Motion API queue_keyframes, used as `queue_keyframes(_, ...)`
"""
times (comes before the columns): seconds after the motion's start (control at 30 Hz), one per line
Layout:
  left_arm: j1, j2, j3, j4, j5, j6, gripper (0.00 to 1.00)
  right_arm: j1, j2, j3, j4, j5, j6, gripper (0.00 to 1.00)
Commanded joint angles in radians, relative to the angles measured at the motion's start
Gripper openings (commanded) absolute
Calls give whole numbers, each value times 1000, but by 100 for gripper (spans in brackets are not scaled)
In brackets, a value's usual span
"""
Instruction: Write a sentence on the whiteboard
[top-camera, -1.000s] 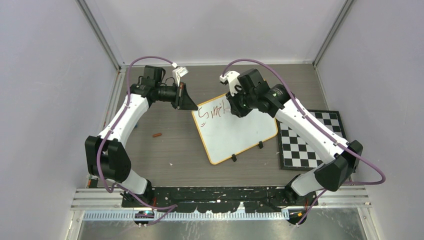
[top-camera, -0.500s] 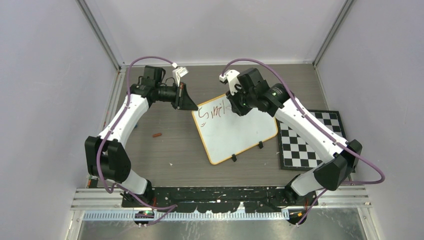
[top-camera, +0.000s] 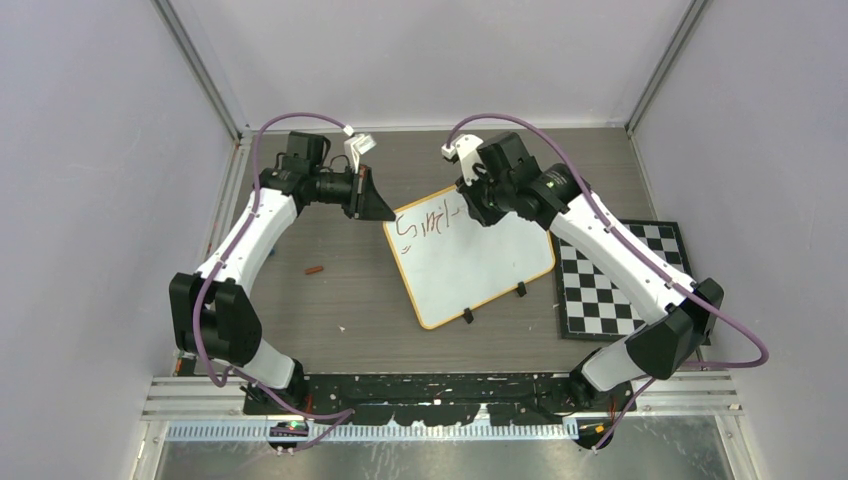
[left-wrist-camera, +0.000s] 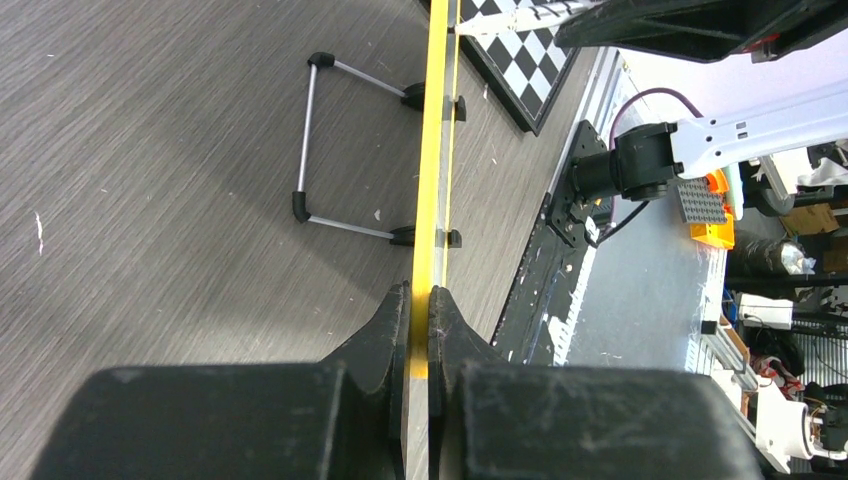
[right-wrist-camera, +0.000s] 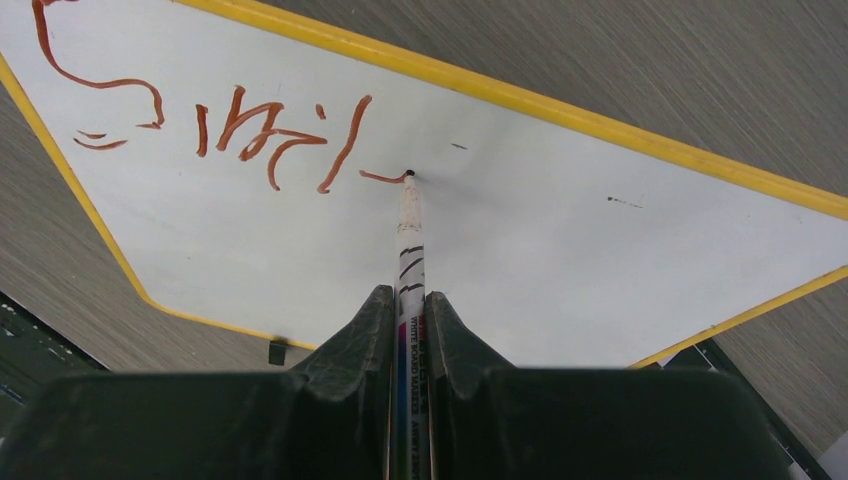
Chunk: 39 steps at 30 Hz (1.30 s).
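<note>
We see the whiteboard (top-camera: 480, 270) sitting askew at mid-counter (top-camera: 340, 290), just beside a checkered mat (top-camera: 625, 285). Our left claw (left-wrist-camera: 421, 300) is clamped on the board's yellow rim at its far left corner. Our right claw (right-wrist-camera: 406, 305) is closed around a marker (right-wrist-camera: 409, 235). The marker's tip touches the board at the end of the sentence (right-wrist-camera: 240, 135), which is only red-brown strokes resembling "Smil" and a short dash.

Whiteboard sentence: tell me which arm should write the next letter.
Right. The right claw grips the marker, tip on the whiteboard at the end of the unfinished sentence. The left claw is clamped on the yellow rim, steadying the board.
</note>
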Motion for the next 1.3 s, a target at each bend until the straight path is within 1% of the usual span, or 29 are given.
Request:
queue_keyframes(0.0,-6,-38,0,-14,14,-1,0,-6,-1,54,46,28,-9,0)
queue_keyframes(0.27,-6,-35,3,-14,14,-2,0,-2,11,55,43,-4,9,0)
queue_keyframes(0.3,-6,-35,3,-14,14,-2,0,1,11,51,44,-37,12,0)
queue_keyframes(0.37,-6,-34,3,-15,13,-2,0,8,8,43,43,-50,16,0)
queue_keyframes(1.03,-6,-10,16,-39,4,19,0,16,-51,-75,10,-21,-12,0)
queue_keyframes(1.27,-6,-1,30,-49,1,19,0,-19,-58,-40,-19,-21,-28,0)
